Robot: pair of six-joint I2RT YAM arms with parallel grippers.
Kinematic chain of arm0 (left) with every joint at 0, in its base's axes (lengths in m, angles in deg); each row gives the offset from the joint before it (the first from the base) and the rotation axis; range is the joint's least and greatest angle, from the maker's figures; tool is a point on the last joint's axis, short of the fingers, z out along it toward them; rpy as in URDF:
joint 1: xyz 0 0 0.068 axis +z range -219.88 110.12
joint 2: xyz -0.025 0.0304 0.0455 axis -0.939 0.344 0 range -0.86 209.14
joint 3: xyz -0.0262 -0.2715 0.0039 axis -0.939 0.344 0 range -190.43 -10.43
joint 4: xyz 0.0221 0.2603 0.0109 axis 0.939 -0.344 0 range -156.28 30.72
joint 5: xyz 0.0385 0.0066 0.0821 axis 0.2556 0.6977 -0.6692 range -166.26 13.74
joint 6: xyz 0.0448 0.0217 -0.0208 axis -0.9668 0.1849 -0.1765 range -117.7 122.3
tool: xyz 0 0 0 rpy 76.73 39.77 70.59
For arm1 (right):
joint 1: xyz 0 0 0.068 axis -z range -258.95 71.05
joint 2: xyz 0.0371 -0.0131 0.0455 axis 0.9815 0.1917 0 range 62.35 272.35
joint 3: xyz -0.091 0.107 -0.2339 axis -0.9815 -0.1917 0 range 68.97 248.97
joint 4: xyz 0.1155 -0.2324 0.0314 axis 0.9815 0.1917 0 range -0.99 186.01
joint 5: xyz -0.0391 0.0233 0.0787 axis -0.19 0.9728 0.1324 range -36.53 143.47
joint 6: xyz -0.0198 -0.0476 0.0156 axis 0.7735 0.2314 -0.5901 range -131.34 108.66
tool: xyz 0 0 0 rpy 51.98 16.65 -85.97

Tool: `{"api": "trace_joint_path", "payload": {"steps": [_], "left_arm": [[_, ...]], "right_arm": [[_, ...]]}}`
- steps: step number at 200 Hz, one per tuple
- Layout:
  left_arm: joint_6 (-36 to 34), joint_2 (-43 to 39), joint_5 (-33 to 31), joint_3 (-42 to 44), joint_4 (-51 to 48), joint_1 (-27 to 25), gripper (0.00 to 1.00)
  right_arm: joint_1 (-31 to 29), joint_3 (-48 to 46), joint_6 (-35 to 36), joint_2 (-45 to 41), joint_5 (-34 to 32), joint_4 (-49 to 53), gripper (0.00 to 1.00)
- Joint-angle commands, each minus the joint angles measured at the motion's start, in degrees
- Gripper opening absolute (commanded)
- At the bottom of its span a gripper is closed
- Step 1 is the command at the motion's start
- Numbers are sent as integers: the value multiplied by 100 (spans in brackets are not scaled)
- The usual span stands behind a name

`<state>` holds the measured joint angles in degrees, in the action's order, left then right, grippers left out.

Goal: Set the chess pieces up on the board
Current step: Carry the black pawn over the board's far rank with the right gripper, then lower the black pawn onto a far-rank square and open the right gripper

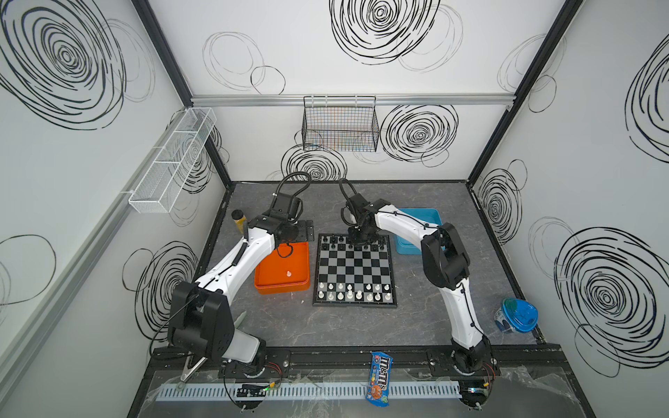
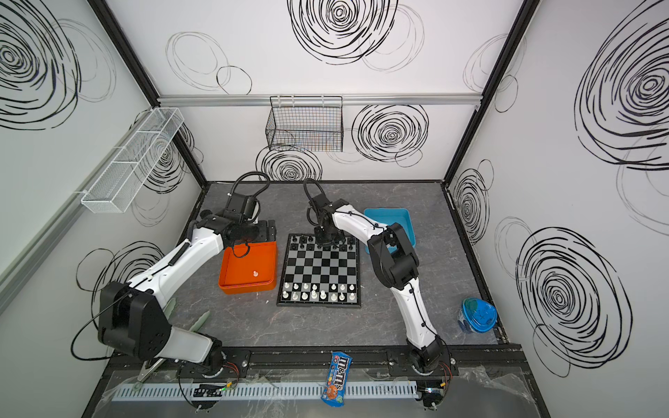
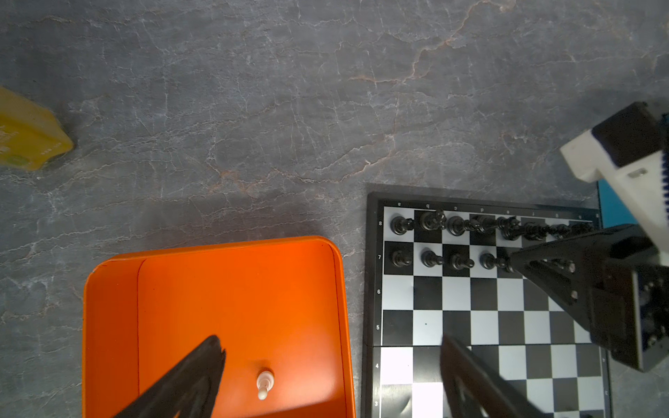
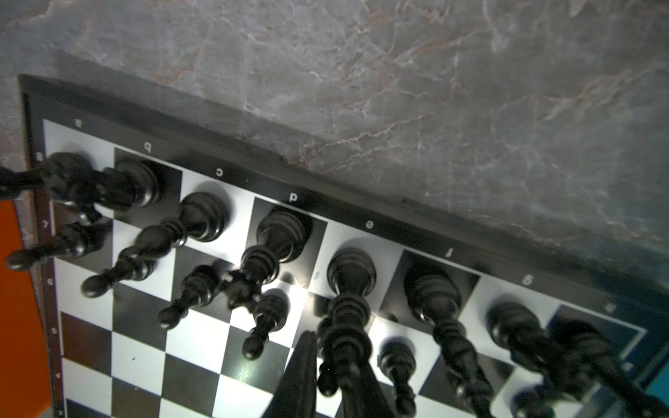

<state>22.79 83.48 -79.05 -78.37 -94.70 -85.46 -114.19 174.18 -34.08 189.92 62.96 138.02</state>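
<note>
The board (image 1: 347, 269) lies mid-table. Black chess pieces (image 1: 333, 240) fill its two far rows and white ones (image 1: 353, 291) its two near rows. My right gripper (image 4: 325, 376) reaches down into the black pawn row, in front of the tall black king (image 4: 347, 325). It is shut on a black pawn (image 4: 327, 381). In a top view it hangs over the far middle of the board (image 1: 362, 242). My left gripper (image 3: 331, 342) hangs open over the right edge of the orange tray (image 3: 108, 325). A single white pawn (image 3: 264, 383) lies in that tray, between the fingers and untouched.
A blue tray (image 1: 429, 217) sits right of the board behind the right arm. A yellow bottle (image 1: 239, 220) stands at the far left, a blue-lidded tub (image 1: 516, 315) at the right edge, and an M&M's bag (image 1: 380, 376) on the front rail.
</note>
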Motion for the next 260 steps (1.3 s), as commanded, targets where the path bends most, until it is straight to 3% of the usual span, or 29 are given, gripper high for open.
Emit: {"api": "trace_joint_path", "payload": {"steps": [1, 260], "left_arm": [[-67, 40, 13, 71, 160, 57, 96], [-79, 105, 41, 53, 160, 55, 96]], "right_arm": [[-26, 105, 21, 85, -176, 133, 18], [8, 128, -2, 138, 96, -78, 20]]}}
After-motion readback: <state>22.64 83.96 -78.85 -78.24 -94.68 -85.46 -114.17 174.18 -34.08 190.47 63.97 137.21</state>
